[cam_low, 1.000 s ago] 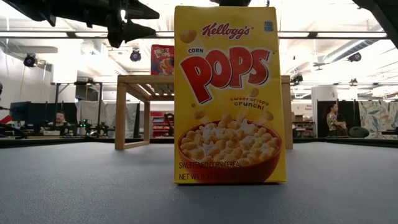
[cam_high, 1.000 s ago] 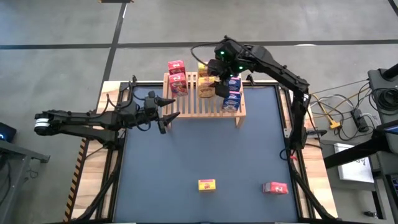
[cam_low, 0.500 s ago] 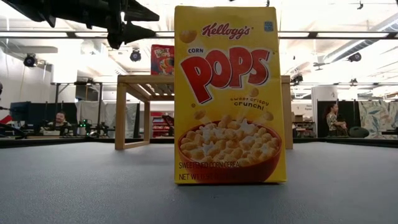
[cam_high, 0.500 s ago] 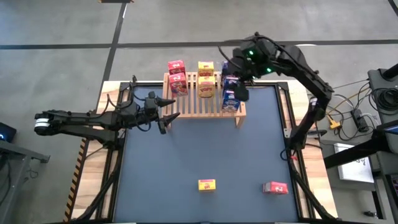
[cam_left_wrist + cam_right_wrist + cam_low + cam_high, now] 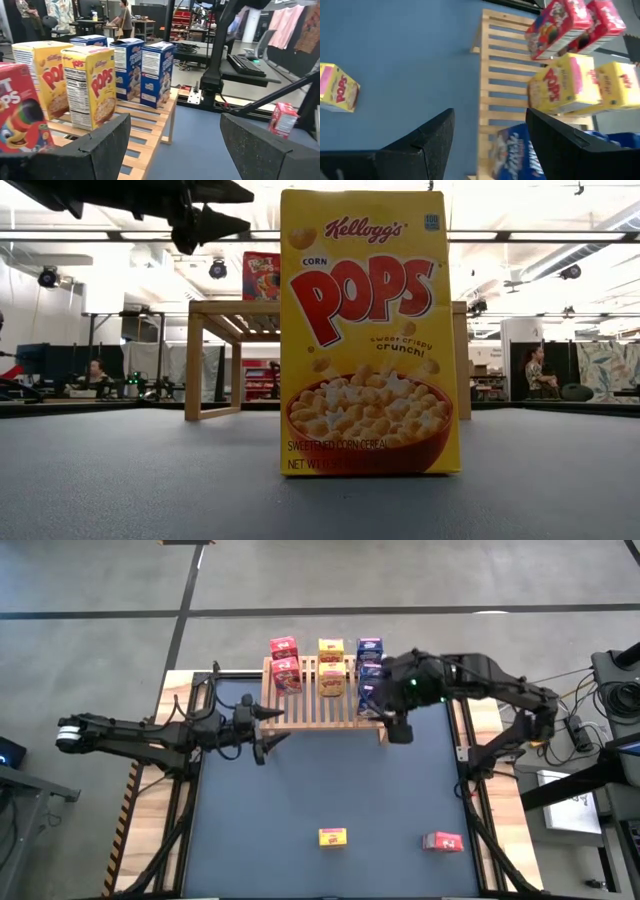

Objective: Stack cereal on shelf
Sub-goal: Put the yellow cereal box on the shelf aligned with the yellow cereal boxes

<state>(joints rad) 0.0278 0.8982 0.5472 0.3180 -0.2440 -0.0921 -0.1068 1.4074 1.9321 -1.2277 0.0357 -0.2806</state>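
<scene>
Cereal boxes look light, stiff cardboard w/ slick printed faces; prob. easy to tip or crush, so best taken across the two broad faces, mid-height, w/ a gentle squeeze.

Going left to right in the high view: left gripper point(image 5: 272, 725) hovers just off the shelf's left front corner, fingers spread wide, holding nothing. Its wrist view looks past both fingers at the stacked boxes.

Shelf point(image 5: 312, 710) sits at the far edge of the table point(image 5: 300, 800). On it, left to right: two red boxes point(image 5: 285, 665), two yellow boxes point(image 5: 331, 668), then the blue boxes point(image 5: 369, 652). In the left wrist view three blue boxes seem to stand in a row, though the rear one is partly hidden, so not sure of the count.

Right gripper point(image 5: 400, 728) is at the shelf's right front corner, just beside the nearest blue box, fingers apart w/ nothing between them; right wrist view shows bare table and slats in the gap.

Still to shelve, both on the near part of the table and well apart from either gripper: a yellow Pops box point(image 5: 333, 836) near centre, standing upright acc. to the low view, and a red box point(image 5: 442, 842) to its right, standing upright as far as I can tell. Red one is nearer the right arm's side; yellow one sits roughly between the arms.
</scene>
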